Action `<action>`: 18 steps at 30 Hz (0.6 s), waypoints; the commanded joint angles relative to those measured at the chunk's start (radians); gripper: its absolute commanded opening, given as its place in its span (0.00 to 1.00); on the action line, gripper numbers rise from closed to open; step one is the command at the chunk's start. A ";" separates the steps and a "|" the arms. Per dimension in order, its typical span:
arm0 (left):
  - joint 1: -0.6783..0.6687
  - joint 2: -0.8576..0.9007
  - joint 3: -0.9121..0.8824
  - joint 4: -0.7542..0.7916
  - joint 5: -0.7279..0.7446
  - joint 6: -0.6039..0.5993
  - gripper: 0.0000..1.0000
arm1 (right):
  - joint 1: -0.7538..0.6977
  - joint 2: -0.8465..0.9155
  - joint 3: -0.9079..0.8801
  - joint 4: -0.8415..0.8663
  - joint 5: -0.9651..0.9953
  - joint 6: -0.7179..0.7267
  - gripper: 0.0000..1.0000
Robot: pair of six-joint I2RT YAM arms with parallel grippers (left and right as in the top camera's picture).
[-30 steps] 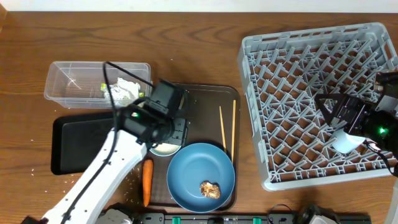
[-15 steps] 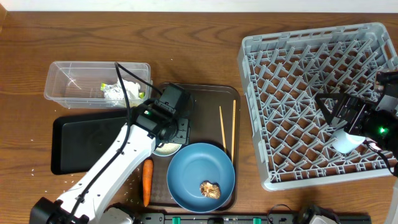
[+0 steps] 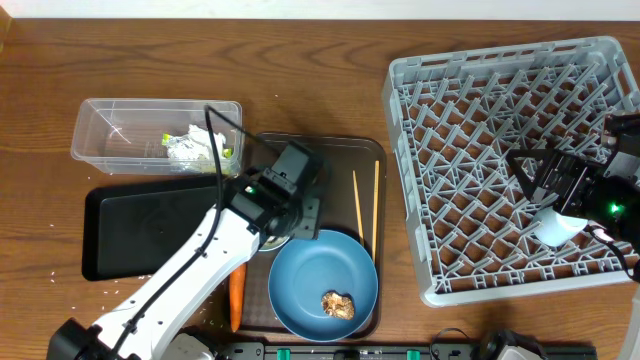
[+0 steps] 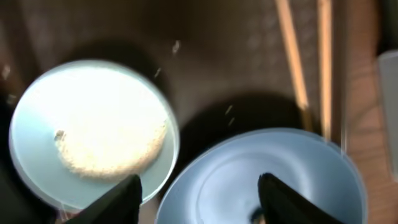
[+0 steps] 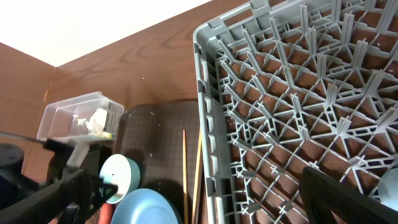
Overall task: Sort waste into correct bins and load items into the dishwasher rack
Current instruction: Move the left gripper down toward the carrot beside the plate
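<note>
Left gripper (image 4: 199,186): the fingers are held apart and nothing is clamped; it is hung over the brown serving tray (image 4: 217,62).
Under the jaws: the rim of the large blue bowl (image 4: 249,168) is seen.
White bowl (image 4: 37,124): set just beside the blue bowl, toward the left of the wrist view, with rice (image 4: 112,143) heaped inside.
Coming move: judged a grip on the white bowl's rim, so a sideways shift is called for.
Right gripper (image 5: 196,177): spread wide, empty, over the dishwasher rack (image 3: 480,120), well apart; the left arm is nearer.

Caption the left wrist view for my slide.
Left gripper open over a white bowl of rice and a blue bowl, chopsticks alongside.
</note>
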 commanded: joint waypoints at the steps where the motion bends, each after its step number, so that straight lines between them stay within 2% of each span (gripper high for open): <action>1: 0.006 -0.095 0.018 -0.077 -0.076 -0.091 0.60 | 0.016 0.003 0.005 0.000 0.000 -0.014 0.99; 9: 0.008 -0.340 -0.046 -0.351 -0.105 -0.301 0.60 | 0.016 0.006 0.005 0.007 0.000 -0.015 0.99; 18: 0.010 -0.396 -0.282 -0.288 -0.104 -0.420 0.60 | 0.016 0.006 0.005 0.018 -0.001 -0.014 0.99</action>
